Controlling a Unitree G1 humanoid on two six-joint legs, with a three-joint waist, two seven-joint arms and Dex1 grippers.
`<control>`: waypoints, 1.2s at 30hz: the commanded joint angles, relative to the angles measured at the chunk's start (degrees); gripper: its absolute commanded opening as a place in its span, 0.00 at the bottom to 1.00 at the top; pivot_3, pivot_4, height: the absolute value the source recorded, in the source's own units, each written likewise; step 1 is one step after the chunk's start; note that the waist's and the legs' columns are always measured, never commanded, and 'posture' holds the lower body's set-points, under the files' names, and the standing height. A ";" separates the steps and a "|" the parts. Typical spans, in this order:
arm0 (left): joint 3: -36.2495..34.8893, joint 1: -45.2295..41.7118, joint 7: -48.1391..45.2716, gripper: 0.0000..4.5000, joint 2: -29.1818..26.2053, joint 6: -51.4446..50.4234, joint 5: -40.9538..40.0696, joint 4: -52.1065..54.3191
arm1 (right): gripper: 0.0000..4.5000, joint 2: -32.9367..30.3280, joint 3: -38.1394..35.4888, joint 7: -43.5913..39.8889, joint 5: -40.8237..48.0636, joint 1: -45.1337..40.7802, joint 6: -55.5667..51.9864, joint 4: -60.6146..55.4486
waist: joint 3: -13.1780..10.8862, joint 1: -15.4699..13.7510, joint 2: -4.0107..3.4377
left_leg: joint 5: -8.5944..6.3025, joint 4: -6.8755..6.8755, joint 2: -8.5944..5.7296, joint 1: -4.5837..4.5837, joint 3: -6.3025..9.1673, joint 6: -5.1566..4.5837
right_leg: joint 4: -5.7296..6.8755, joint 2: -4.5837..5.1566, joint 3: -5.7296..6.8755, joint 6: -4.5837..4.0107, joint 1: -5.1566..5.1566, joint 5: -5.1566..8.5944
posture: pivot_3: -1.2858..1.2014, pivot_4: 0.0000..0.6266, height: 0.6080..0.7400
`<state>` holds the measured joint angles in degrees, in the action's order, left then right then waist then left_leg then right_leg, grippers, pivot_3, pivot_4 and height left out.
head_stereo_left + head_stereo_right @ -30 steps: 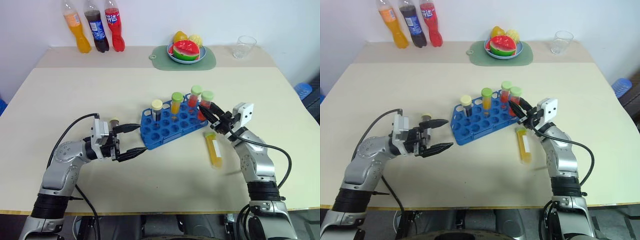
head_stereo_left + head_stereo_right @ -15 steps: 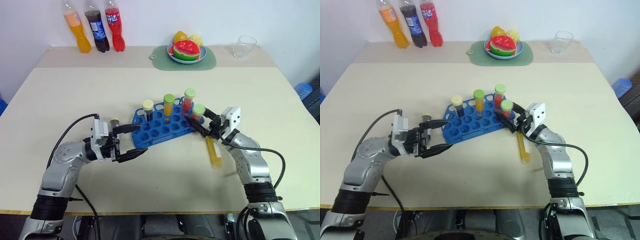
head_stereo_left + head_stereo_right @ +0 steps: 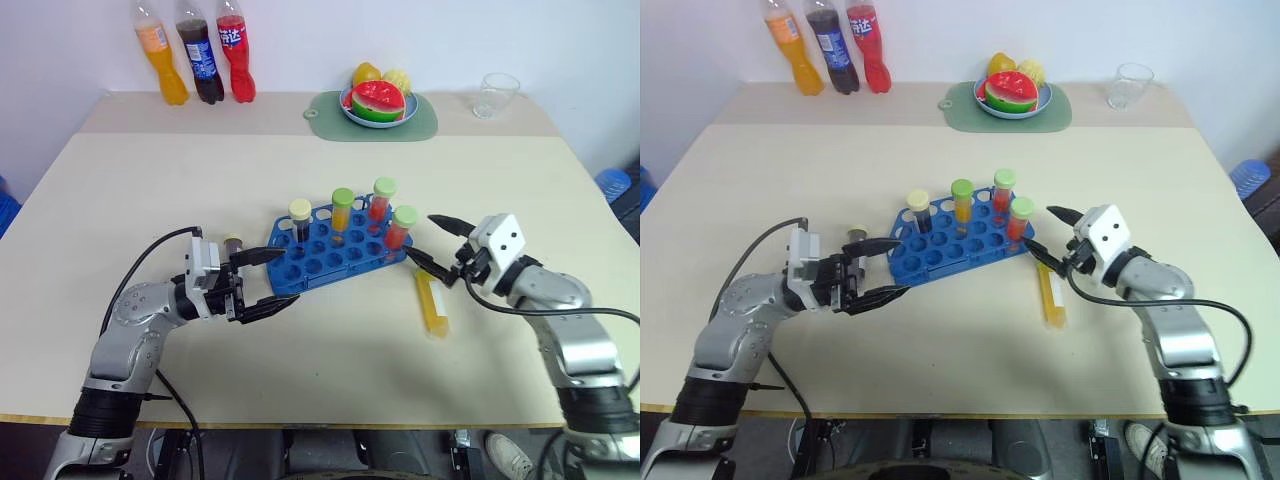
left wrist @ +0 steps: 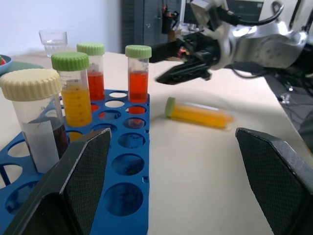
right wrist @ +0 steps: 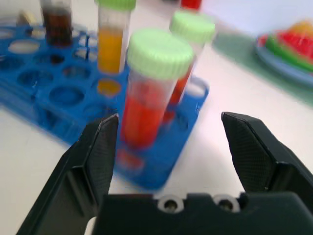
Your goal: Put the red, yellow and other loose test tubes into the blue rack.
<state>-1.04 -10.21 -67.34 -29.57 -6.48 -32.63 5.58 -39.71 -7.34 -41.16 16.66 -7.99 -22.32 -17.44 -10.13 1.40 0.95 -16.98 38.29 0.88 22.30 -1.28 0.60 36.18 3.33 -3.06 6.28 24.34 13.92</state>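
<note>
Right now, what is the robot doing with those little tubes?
It is filling the blue rack with test tubes. Four tubes stand in it, and the right gripper is open beside the red tube at the rack's corner. A yellow tube lies on the table, not yet racked. The left gripper is open at the rack's other end.

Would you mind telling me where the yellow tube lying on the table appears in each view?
Left eye view: yellow tube lies right of the blue rack.
Right eye view, same spot.
Left wrist view, beyond the rack's edge.
Right wrist view: not in it.
Shared landmark: the red tube at the rack's near corner.
</note>
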 commanded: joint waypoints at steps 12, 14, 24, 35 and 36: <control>2.61 -2.85 -1.37 0.94 4.09 2.40 1.78 -2.42 | 0.82 -7.77 -7.08 8.76 20.67 -15.24 -70.18 -10.96 | 0.02 -0.62 0.04 | 0.00 0.04 0.02 0.05 0.05 -0.01 | -0.05 -0.03 0.01 -0.03 0.00 0.01 | 0.52 0.24 1.00; 2.73 -3.10 -1.67 0.94 4.14 2.45 1.98 -2.53 | 0.82 -6.86 -5.36 10.72 21.59 -15.81 -70.18 -8.76 | 0.02 -0.69 0.04 | 0.00 0.04 0.00 0.09 0.05 -0.01 | -0.07 -0.03 0.01 -0.02 0.00 0.01 | 0.52 0.24 1.00; 3.02 -3.73 -10.66 0.94 -3.09 3.68 2.79 -1.51 | 0.82 -3.27 1.30 17.96 24.42 -20.83 -70.18 0.52 | 0.02 -0.41 0.04 | -0.01 0.00 0.02 0.10 0.04 -0.02 | -0.08 -0.09 0.01 -0.02 0.04 0.01 | 0.52 0.24 1.00; 3.63 -6.22 -14.75 0.94 -5.55 2.46 2.31 -1.78 | 0.57 -6.79 7.90 18.61 22.19 -17.84 -70.14 -0.99 | 0.09 -0.53 0.17 | -0.01 0.01 0.03 0.11 0.06 -0.02 | -0.09 -0.09 0.01 -0.01 0.04 0.01 | 0.52 0.24 1.00; 3.75 -6.35 -14.79 0.94 -5.42 2.38 2.32 -1.86 | 0.45 -7.22 7.94 18.49 21.85 -17.56 -69.99 -1.19 | 0.12 -0.53 0.22 | -0.01 0.01 0.03 0.11 0.05 -0.02 | -0.10 -0.09 0.01 -0.01 0.04 0.01 | 0.52 0.24 1.00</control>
<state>2.64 -16.03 -81.71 -34.94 -3.92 -29.42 2.86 -46.27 -1.05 -22.37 39.10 -27.18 -91.19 -18.30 -10.01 0.87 1.17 -16.99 38.29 0.91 22.42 -1.23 0.57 36.08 3.24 -3.05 6.27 24.37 13.93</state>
